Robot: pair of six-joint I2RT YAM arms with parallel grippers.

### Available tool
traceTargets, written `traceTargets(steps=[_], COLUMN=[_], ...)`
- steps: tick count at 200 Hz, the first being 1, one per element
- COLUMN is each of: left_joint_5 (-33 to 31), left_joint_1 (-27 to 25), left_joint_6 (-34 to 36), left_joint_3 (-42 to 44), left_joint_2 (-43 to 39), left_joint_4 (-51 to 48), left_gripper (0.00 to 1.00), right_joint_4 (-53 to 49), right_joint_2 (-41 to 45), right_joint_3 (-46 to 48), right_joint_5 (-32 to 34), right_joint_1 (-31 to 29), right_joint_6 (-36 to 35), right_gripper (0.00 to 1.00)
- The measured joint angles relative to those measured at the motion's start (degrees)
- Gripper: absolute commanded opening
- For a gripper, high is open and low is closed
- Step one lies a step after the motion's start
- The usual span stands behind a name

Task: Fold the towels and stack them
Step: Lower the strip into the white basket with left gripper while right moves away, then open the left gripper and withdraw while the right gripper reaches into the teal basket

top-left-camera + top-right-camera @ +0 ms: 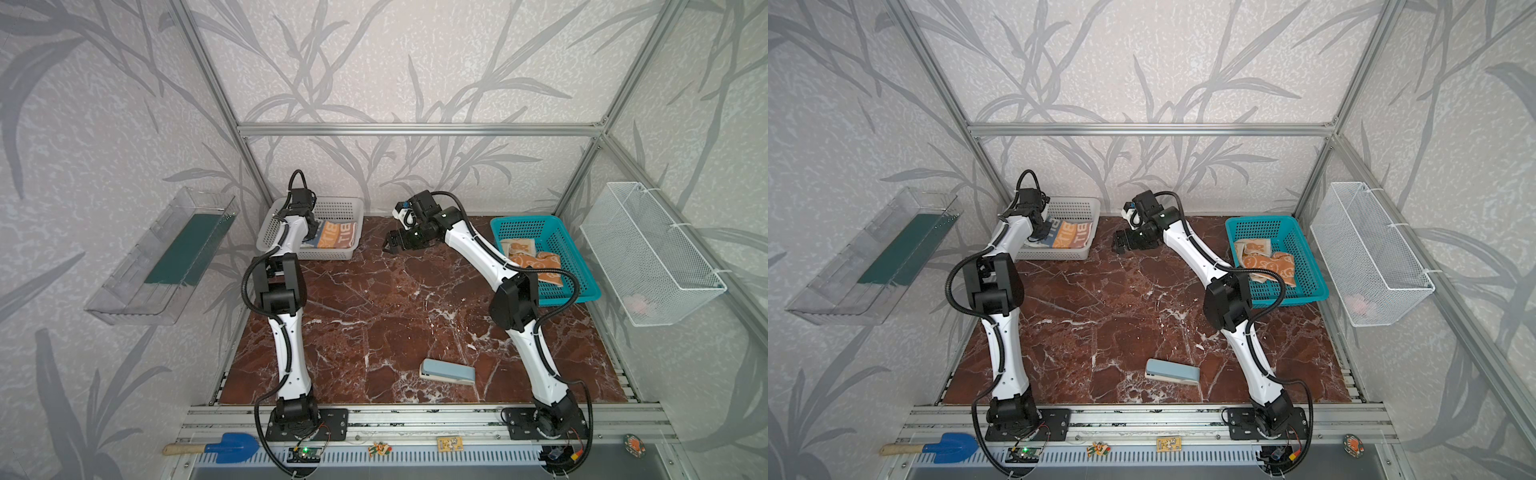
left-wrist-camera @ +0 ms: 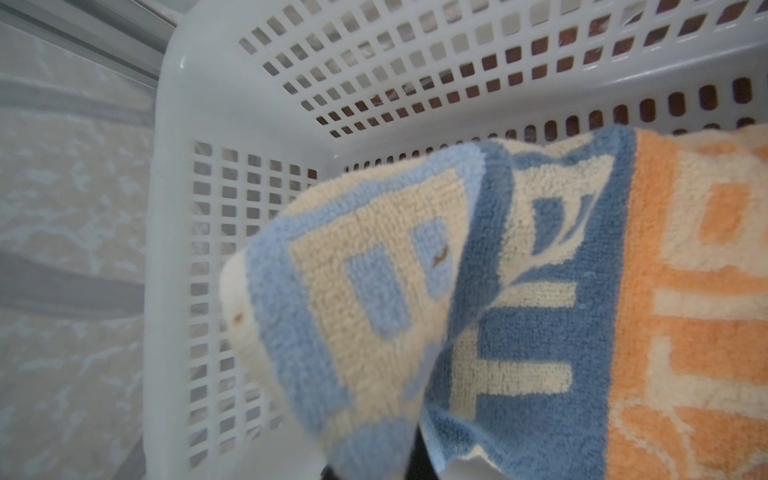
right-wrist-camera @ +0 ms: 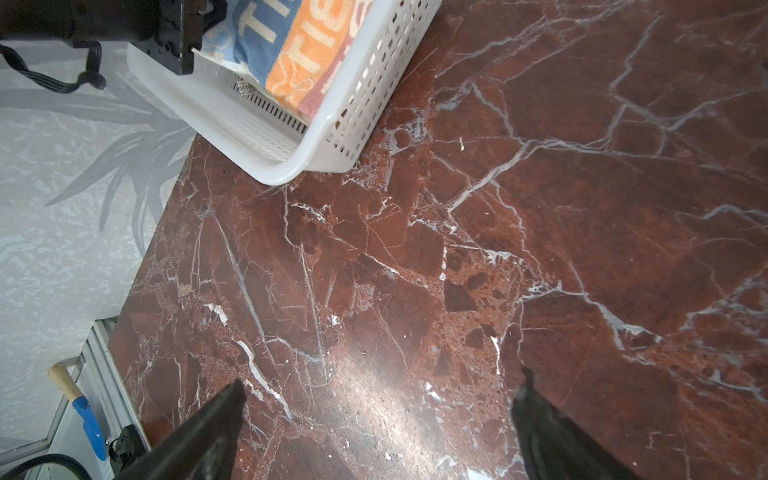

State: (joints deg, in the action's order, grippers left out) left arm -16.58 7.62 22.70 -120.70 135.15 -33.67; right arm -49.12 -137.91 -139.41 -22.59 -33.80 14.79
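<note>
1. While the left gripper (image 1: 311, 236) dips into the white basket (image 1: 332, 208) at the table's (image 1: 374, 316) far left, a top view hides its jaws behind the wrist. Lettered towel (image 1: 337, 235) lies in that basket, right against the gripper. Right gripper (image 1: 390, 246) hangs over bare table near the far middle, jaws spread, nothing between them. Orange towel (image 1: 536, 262) lies rumpled in the teal basket (image 1: 523, 219), far right. Blue block (image 1: 446, 371) lies near the front edge, well apart from both baskets.

2. In a top view, same layout: left gripper (image 1: 1038, 236) in the white basket (image 1: 1077, 205) at the lettered towel's (image 1: 1069, 235) left end. Right gripper (image 1: 1119, 245) is spread above the table (image 1: 1100, 316). Orange towel (image 1: 1266, 261) sits in the teal basket (image 1: 1258, 220), and the blue block (image 1: 1173, 371) lies by the front.

3. Left wrist: lettered towel (image 2: 519, 291) fills the view, its pale-blue end panel folded up and drawn toward the lens. Jaws are pressed together, pinching that end; they are mostly buried under cloth. White basket (image 2: 174, 208) wall lies behind.

4. Right wrist: right gripper (image 3: 382, 378) has its fingers (image 3: 208, 428) wide apart over bare table (image 3: 457, 228), touching nothing. Beyond, the left gripper (image 3: 187, 50) meets the lettered towel (image 3: 266, 37) inside the white basket (image 3: 316, 145).
</note>
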Motion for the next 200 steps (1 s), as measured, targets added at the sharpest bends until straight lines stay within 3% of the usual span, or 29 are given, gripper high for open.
traceTargets(steps=[100,123,143,147,149,200], left_joint_5=[-1.0,-1.7,-2.9,-3.2,-3.3,-6.1], left_joint_1=[0.7,0.7,0.7,0.7,0.7,0.3], left_joint_6=[-0.3,-0.3,-0.7,-0.7,-0.9,-1.3], left_joint_3=[-1.0,-1.0,-1.0,-1.0,-1.0,-1.1], left_joint_2=[0.8,1.8,2.2,2.2,2.2,1.9], left_joint_4=[1.4,1.5,1.9,2.0,2.1,3.3], left_gripper=[0.0,0.25,0.73,0.94,0.98,0.99], right_joint_4=[0.0,0.0,0.0,0.0,0.0,-1.5], right_joint_2=[0.0,0.0,0.0,0.0,0.0,0.0], right_joint_3=[-0.1,-0.1,-0.1,-0.1,-0.1,-2.7], right_joint_5=[-0.4,-0.4,-0.4,-0.4,-0.4,-0.2], right_joint_1=[0.0,0.0,0.0,0.0,0.0,0.0], right_joint_6=[0.4,0.4,0.3,0.3,0.3,0.1], right_gripper=[0.99,0.99,0.99,0.99,0.99,0.99])
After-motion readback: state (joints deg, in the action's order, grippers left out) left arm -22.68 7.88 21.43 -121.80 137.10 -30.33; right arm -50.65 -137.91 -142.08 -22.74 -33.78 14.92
